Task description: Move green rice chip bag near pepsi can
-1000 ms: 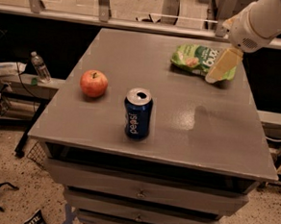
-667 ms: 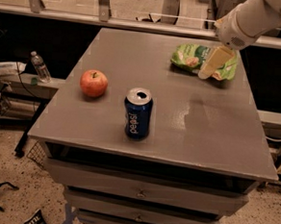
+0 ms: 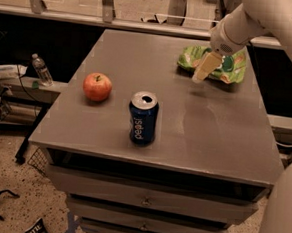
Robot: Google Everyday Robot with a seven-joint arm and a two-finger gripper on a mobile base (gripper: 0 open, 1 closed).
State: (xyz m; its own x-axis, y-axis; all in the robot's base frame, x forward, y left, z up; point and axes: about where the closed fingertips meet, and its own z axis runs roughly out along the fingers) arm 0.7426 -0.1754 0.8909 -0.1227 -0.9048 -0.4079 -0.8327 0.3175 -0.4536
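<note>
The green rice chip bag point(image 3: 228, 67) lies flat at the far right of the grey table top point(image 3: 210, 128). The pepsi can point(image 3: 143, 118) stands upright near the front middle of the table, dark blue with white lettering and a silver top. My gripper point(image 3: 204, 68) hangs from the white arm at the upper right, its tan fingers point(image 3: 206, 66) pointing down over the bag's left part, in front of it in the camera view. The can is well to the front left of the gripper.
A red apple point(image 3: 97, 86) sits on the table to the left of the can. A plastic water bottle point(image 3: 41, 70) stands on a lower ledge to the left. Drawers point(image 3: 145, 201) run below the table's front edge. A railing runs behind.
The gripper has moved left across the bag, from its right end to its left part. The bag, can and apple have not moved.
</note>
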